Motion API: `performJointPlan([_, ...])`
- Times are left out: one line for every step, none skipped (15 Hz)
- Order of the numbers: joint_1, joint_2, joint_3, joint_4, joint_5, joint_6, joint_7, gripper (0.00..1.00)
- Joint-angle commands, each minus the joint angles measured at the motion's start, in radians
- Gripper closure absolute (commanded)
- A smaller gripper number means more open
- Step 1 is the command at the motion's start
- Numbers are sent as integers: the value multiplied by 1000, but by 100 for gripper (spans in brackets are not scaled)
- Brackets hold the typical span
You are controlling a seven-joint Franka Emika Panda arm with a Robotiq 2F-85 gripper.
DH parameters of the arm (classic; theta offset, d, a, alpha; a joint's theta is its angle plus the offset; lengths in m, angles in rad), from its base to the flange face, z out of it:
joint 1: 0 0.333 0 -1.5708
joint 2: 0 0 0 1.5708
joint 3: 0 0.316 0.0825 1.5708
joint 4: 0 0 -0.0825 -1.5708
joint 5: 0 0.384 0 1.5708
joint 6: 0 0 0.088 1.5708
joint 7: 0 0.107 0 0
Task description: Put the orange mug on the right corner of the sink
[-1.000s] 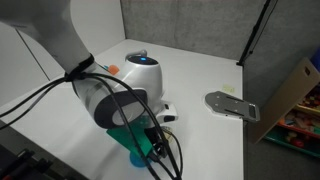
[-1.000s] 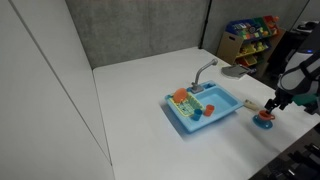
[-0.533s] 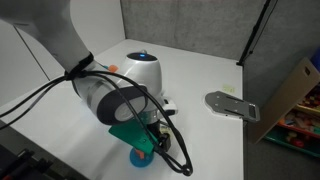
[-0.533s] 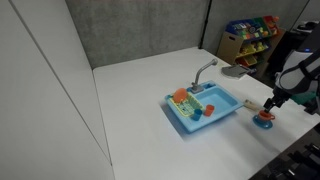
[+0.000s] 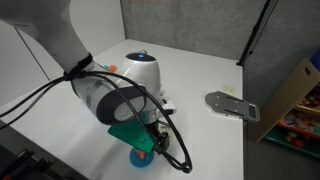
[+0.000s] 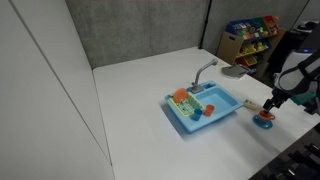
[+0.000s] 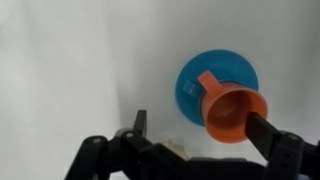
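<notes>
The gripper (image 7: 197,122) is spread wide around the orange mug (image 7: 236,115) (one finger just beside it). The mug stands on a round blue saucer (image 7: 230,65), well apart from the sink (image 6: 222,100) on the white counter (image 6: 130,100).

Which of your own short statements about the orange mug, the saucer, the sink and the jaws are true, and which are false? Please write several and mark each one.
1. The orange mug stands on the round blue saucer. True.
2. The mug already lies in the sink. False: it is on the saucer, on the table apart from the sink.
3. The jaws are shut on the mug. False: the wrist view shows them open, one jaw well clear of the mug.
4. The sink has a grey faucet. True.
</notes>
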Motion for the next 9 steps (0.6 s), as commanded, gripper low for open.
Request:
performJointPlan([-20, 14, 20, 11, -23, 2, -43, 0])
performJointPlan([-19, 18, 20, 14, -23, 1, -46, 0])
performJointPlan([-18, 25, 19, 20, -24, -1, -47, 0])
performJointPlan([-19, 30, 19, 23, -24, -1, -52, 0])
performJointPlan([-19, 35, 18, 27, -24, 0, -53, 0])
performJointPlan([-20, 39, 18, 30, -23, 0, -54, 0])
performJointPlan([-23, 44, 20, 35, -21, 0, -56, 0])
performJointPlan([-25, 47, 22, 38, -19, -1, -56, 0])
performJointPlan([-30, 49, 26, 42, -16, 0, -58, 0])
